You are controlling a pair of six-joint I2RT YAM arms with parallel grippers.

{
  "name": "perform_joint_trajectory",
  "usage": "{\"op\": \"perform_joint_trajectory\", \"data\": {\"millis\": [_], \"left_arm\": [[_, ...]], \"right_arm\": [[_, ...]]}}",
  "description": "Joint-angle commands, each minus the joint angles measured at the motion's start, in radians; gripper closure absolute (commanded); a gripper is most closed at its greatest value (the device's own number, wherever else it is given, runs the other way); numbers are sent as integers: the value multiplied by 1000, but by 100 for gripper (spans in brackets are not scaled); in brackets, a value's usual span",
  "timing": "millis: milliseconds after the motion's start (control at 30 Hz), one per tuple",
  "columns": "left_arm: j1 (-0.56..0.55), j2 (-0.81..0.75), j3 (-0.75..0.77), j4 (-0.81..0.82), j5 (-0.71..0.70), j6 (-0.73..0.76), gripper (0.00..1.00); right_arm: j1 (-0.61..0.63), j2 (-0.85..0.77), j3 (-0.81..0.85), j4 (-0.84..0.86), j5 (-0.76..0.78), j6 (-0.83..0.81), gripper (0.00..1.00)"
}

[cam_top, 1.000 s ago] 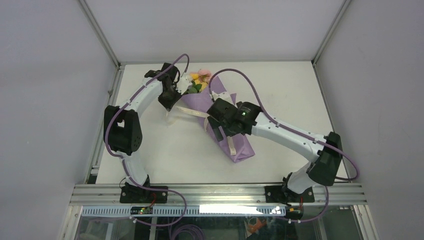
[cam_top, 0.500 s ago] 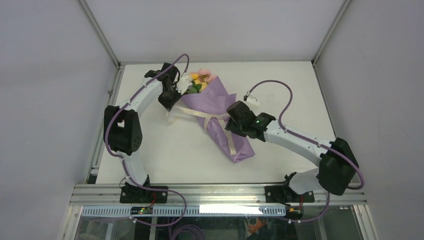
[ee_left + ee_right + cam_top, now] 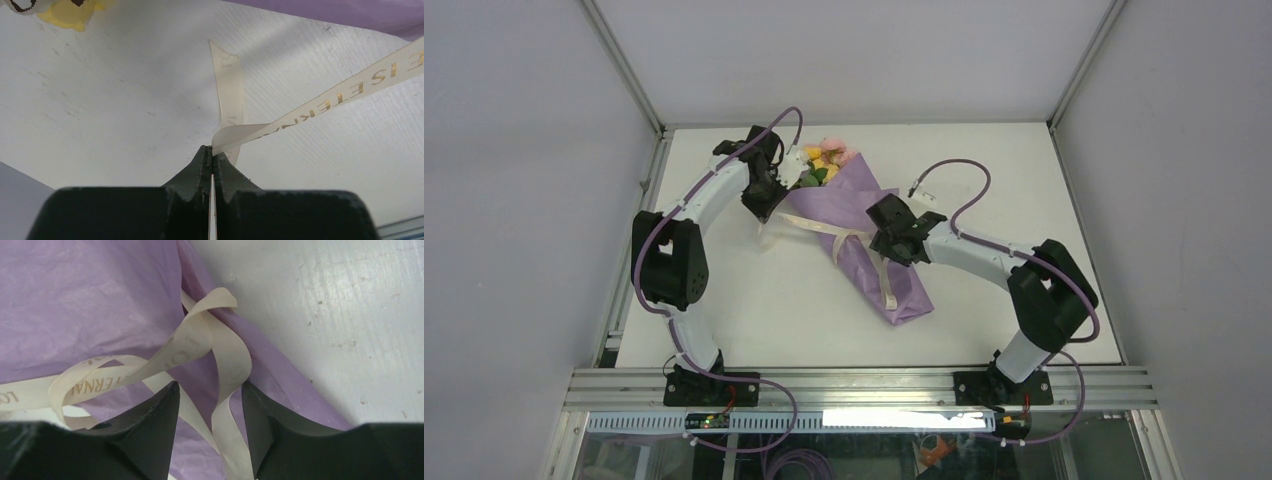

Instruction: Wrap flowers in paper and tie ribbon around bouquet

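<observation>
Bouquet lies wrapped on the tabletop, with the ribbon looped across its middle.
Flowers point toward the far edge and the narrow lilac paper end toward the near edge. The ribbon crosses itself in a loose loop on the wrap. Left gripper, beside the blooms, is pressed together, pinching one ribbon end that runs straight to the wrap. Right gripper sits over the bouquet's middle, fingers spread, with a ribbon tail passing between them unpinched.

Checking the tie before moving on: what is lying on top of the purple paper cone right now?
The cream ribbon crosses over the paper in a loose loop, one strand between the right gripper's open fingers. Whether it passes underneath is hidden.
</observation>
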Motion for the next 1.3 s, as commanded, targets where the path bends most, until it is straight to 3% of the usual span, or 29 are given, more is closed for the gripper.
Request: {"op": "perform_joint_trajectory", "data": {"millis": [0, 267, 367, 600, 733, 867, 1000, 1067, 1167, 1267], "left_arm": [[4, -27, 20, 9, 23, -11, 100], [4, -49, 17, 5, 24, 2, 100], [5, -46, 18, 5, 6, 11, 100], [6, -51, 9, 5, 2, 36, 100], [6, -77, 0, 2, 25, 38, 100], [19, -112, -42, -3, 2, 75, 100], [122, -165, -160, 16, -56, 163, 100], [188, -196, -251, 66, -122, 230, 100], [272, -238, -402, 205, -255, 357, 100], [320, -249, -573, 453, -421, 521, 100]], "right_arm": [[-29, 43, 57, 75, 57, 3, 49], [-75, 11, 20, 50, 45, -67, 100], [-97, -62, 21, -20, -5, -123, 100], [-270, -256, 41, -104, -424, -381, 100], [-353, -256, 108, -138, -527, -463, 100], [-535, -258, 147, -137, -447, -475, 100], [-884, -309, 137, -151, -189, -477, 100], [-1057, -362, 101, -140, -137, -475, 100], [-1204, -460, 92, -135, -15, -528, 100], [-1309, -520, 89, -141, 56, -584, 100]]}}
